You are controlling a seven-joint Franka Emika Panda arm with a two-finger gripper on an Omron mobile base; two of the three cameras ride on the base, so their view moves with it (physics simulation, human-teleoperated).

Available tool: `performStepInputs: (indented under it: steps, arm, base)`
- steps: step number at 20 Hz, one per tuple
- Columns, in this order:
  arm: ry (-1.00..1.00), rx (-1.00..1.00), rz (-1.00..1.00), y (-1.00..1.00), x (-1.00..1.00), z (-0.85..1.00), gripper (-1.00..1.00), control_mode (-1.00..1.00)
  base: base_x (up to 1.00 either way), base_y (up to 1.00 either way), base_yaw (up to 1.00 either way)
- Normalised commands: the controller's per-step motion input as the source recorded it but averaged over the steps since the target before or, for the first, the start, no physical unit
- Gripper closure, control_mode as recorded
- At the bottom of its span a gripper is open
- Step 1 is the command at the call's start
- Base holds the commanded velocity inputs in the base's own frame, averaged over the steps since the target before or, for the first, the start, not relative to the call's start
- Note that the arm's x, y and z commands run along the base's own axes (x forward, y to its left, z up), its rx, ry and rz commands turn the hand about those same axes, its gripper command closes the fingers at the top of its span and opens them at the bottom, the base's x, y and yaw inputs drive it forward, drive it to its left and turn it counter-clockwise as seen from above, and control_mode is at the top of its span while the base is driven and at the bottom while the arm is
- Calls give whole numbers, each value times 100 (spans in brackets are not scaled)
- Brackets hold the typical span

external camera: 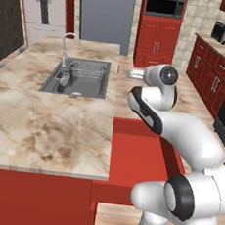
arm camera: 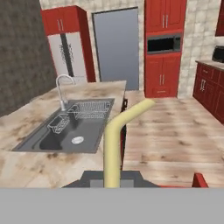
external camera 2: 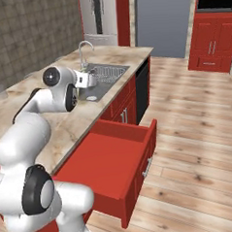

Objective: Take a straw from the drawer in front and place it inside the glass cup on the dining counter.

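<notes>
The white arm rises from the base, bends at a dark elbow joint and reaches forward at about the height of the bench (external camera: 44, 127), its wrist turned so the hand (external camera 2: 89, 79) hangs over the bench's long front edge, close to the near corner of the sink (external camera: 81, 79). In the hand view a pale yellow-tan straw (arm camera: 114, 144) rises from between the fingers at the bottom; it is bent near its top and leans off to the right, so the hand is closed on its lower end, though the finger tips themselves are too hidden to see clearly. The right base view shows the drawer (external camera 2: 111, 162) pulled far out below the bench edge, a wide, shallow red box with a flat front panel and a plain red floor; the left base view shows only part of its red inside past the bench corner. The bench top is beige and brown marble over a red base. The sink is grey steel, with a curved faucet (external camera: 67, 46) at its back edge and a wire rack (external camera: 88, 68) inside. The floor (external camera 2: 197, 132) is light wood planks.
</notes>
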Motion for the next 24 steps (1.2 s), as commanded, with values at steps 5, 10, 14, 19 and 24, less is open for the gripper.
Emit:
performStepInputs:
  steps: [5,10,14,19,24]
  arm:
    - [-14,22,-3,-11,-31,17,100,-100]
    - [-16,20,-6,-12,-42,12,100,-100]
    - [-19,15,-7,-4,-39,1,100,-100]
    - [-10,11,-6,0,-22,2,100,-100]
    - [10,10,-7,0,-13,21,100,-100]
  base:
    - [0,0,0]
    - [0,0,0]
    - [0,0,0]
    - [0,0,0]
    - [0,0,0]
